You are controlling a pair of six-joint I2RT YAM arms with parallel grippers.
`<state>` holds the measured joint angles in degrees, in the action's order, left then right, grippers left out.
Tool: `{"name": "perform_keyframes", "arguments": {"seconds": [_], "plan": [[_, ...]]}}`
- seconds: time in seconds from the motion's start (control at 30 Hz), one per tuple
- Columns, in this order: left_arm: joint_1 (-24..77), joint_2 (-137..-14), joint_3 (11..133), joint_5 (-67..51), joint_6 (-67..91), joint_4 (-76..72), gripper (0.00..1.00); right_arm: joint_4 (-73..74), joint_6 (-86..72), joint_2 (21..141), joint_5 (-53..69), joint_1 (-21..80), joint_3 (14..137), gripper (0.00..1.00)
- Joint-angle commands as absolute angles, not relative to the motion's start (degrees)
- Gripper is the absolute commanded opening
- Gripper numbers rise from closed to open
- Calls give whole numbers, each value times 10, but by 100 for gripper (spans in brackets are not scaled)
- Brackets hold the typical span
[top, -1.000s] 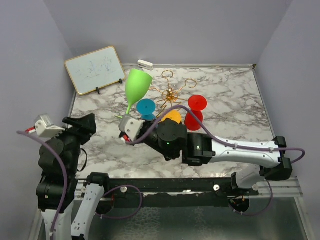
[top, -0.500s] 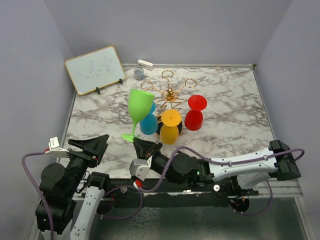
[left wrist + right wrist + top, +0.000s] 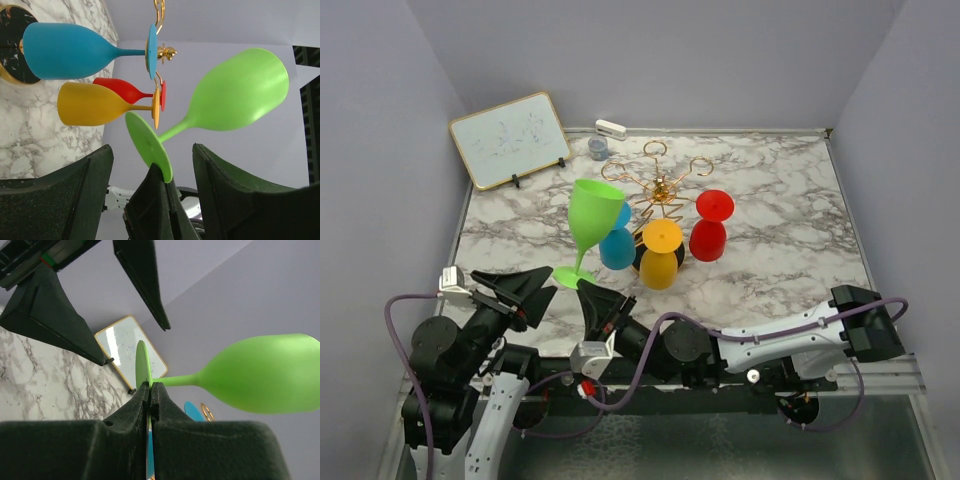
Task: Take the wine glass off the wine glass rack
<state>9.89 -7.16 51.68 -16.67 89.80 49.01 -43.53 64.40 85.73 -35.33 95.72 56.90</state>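
The gold wire wine glass rack [image 3: 661,187] stands at the back middle of the marble table. A blue [image 3: 616,248], a yellow [image 3: 661,253] and a red glass [image 3: 710,225] hang on it upside down. A green wine glass [image 3: 594,210] is off the rack, tilted in the air left of it. My right gripper [image 3: 588,293] is shut on the rim of its round foot [image 3: 141,364]. My left gripper [image 3: 538,293] is open, its fingertips just short of that foot [image 3: 148,145]. The rack's gold arms [image 3: 159,14] show in the left wrist view.
A small whiteboard [image 3: 510,140] leans at the back left. A small grey cup [image 3: 597,148] and a white object [image 3: 610,128] sit at the back edge. Walls close in left, right and behind.
My right gripper has drawn back toward the near edge, carrying the green glass away from the rack. My left gripper has moved right and now points at the glass's foot.
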Motion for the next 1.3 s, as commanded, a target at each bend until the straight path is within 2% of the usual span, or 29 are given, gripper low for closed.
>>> {"name": "perform_keyframes", "arguments": {"seconds": [0.0, 0.1, 0.37, 0.5, 0.6, 0.63, 0.8, 0.9, 1.0, 1.13, 1.27], "plan": [[101, -64, 509, -204, 932, 450, 68, -484, 666, 872, -359, 967, 563, 1], [101, -65, 499, -216, 935, 448, 67, -484, 664, 877, -352, 973, 565, 1], [101, -49, 468, -233, 959, 417, 50, -484, 667, 898, -349, 978, 577, 1], [101, -45, 461, -237, 958, 409, 34, -485, 669, 905, -356, 977, 581, 1], [101, -40, 455, -236, 957, 411, 13, -492, 671, 901, -366, 978, 576, 1], [101, -37, 452, -235, 958, 411, 9, -494, 671, 898, -369, 979, 573, 1], [101, -27, 435, -232, 955, 411, 4, -494, 666, 874, -387, 982, 557, 2], [101, -24, 433, -215, 938, 417, 0, -492, 660, 857, -409, 988, 552, 14], [101, -26, 446, -179, 905, 427, 0, -460, 641, 833, -447, 1001, 551, 30], [101, -44, 468, -129, 855, 420, 0, -361, 581, 786, -512, 1035, 555, 35], [102, -90, 494, -69, 793, 394, 0, -133, 415, 741, -584, 1075, 596, 35]]}}
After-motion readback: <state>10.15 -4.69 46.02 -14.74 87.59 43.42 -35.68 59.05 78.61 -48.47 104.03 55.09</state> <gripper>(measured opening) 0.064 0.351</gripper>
